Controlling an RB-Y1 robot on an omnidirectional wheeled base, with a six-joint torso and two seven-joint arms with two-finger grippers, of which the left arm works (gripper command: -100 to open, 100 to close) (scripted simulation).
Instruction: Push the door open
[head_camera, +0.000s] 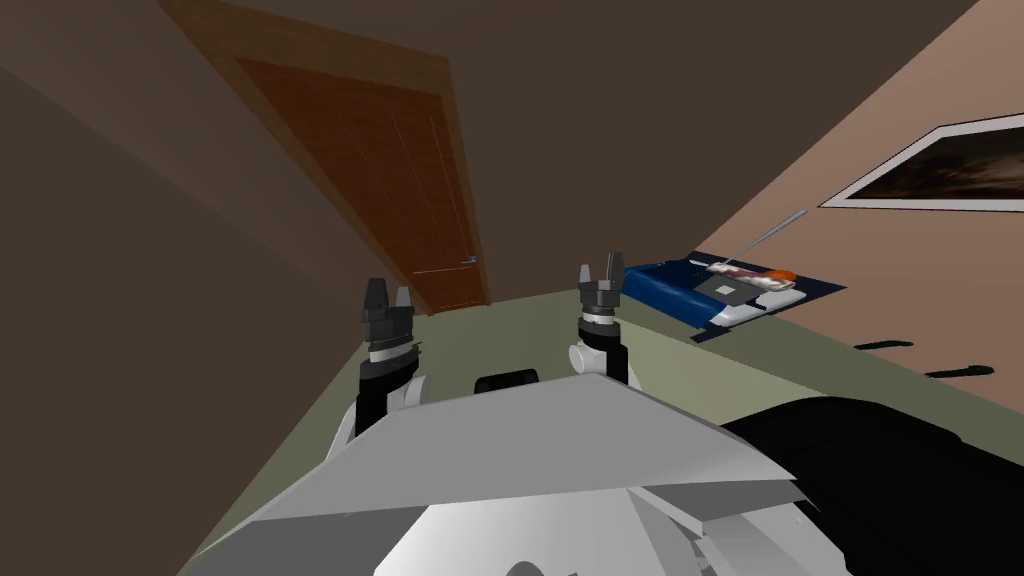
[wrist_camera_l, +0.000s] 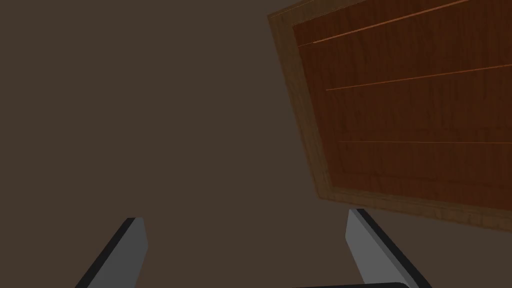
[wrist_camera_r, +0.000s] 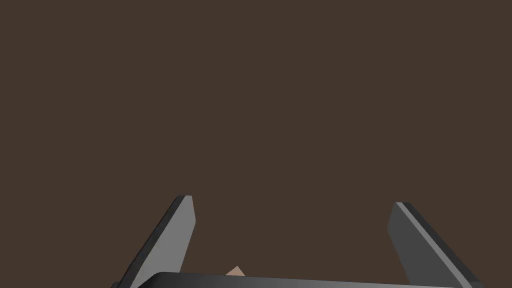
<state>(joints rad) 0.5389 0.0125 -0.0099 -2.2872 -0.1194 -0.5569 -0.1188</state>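
Note:
A reddish-brown wooden door (head_camera: 390, 170) in a lighter wooden frame stands in the dark brown wall ahead, with a small handle (head_camera: 470, 261) near its lower right edge. It lies flush in the frame. My left gripper (head_camera: 388, 295) is raised in front of me, open and holding nothing, well short of the door. In the left wrist view the door (wrist_camera_l: 415, 115) lies beyond and to one side of the open left gripper (wrist_camera_l: 245, 240). My right gripper (head_camera: 600, 272) is also raised, open and holding nothing; in its wrist view the right gripper (wrist_camera_r: 292, 215) faces plain brown wall.
A blue low piece of furniture (head_camera: 665, 285) with several small items on it sits by the right wall, under a framed picture (head_camera: 940, 165). A dark brown wall (head_camera: 120, 300) runs close along my left. The floor (head_camera: 520, 330) is olive. A black area (head_camera: 880, 470) lies at lower right.

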